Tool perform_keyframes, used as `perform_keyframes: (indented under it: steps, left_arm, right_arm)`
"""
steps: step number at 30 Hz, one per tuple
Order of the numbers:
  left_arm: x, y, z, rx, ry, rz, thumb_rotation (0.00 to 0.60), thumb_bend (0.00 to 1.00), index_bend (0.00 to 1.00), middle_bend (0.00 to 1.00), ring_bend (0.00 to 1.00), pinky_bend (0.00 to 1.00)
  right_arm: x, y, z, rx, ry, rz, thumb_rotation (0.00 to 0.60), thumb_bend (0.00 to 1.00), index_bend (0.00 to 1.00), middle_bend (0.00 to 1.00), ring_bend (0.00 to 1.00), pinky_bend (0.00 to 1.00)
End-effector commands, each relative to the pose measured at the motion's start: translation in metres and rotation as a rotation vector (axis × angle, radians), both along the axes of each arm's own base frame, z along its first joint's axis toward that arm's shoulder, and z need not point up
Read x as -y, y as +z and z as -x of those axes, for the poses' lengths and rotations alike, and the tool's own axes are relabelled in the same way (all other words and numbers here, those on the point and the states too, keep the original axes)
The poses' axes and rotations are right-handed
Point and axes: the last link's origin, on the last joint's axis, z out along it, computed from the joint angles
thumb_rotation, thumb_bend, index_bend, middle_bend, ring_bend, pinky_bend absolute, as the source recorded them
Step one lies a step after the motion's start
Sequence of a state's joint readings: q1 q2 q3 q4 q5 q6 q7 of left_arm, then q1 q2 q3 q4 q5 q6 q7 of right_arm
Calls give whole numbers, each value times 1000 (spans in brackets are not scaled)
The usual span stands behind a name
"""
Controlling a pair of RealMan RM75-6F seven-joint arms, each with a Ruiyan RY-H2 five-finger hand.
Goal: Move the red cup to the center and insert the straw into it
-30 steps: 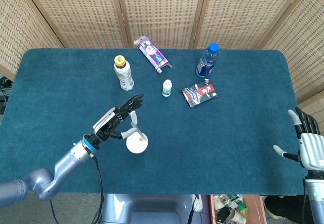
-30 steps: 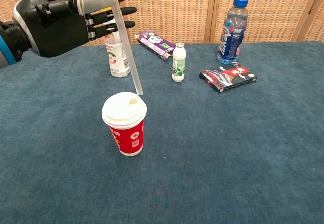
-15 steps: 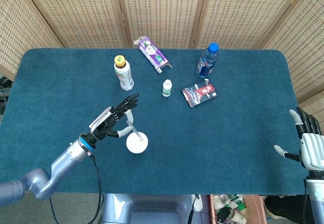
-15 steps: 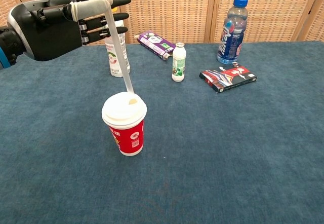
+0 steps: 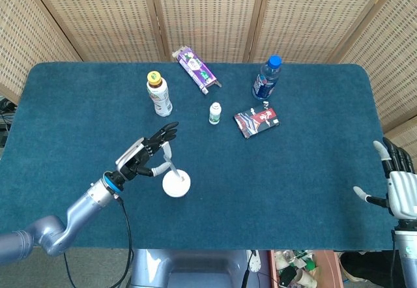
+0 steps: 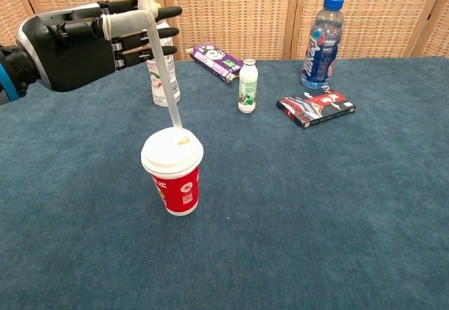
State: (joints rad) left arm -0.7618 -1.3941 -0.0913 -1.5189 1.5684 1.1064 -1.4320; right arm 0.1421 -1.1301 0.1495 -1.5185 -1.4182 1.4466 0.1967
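Red cup (image 6: 177,187) mid-table; straw (image 6: 160,64) tip on lid.

place: I read a staged lab | cues: desk (image 5: 313,171) in blue cloth; wicker screens (image 5: 208,14) along far edge

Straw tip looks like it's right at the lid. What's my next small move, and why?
Probably ease the left hand straight down. The straw, pinched in that hand, slants with its lower tip at the hole in the lid of the red cup; the chest view does not show that it has gone deep, so pushing should seat it.
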Motion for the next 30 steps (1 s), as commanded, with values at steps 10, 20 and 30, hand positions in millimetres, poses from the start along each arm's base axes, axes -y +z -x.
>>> perform_keyframes:
  steps: [10, 20, 30]
  left_arm:
    - [-1, -10, 5, -16, 4, 13, 600, 495, 596, 0, 0, 0]
    - [-1, -27, 15, -84, -17, -15, 600, 495, 596, 0, 0, 0]
    - [2, -48, 20, -111, -25, 17, 600, 496, 596, 0, 0, 0]
  right_arm:
    - [0, 0, 1, 1, -3, 2, 600, 0, 0, 0, 0, 0]
    - [0, 0, 1, 2, -4, -1, 600, 0, 0, 0, 0, 0]
    - [0, 2, 2, 7, -7, 4, 600, 0, 0, 0, 0, 0]
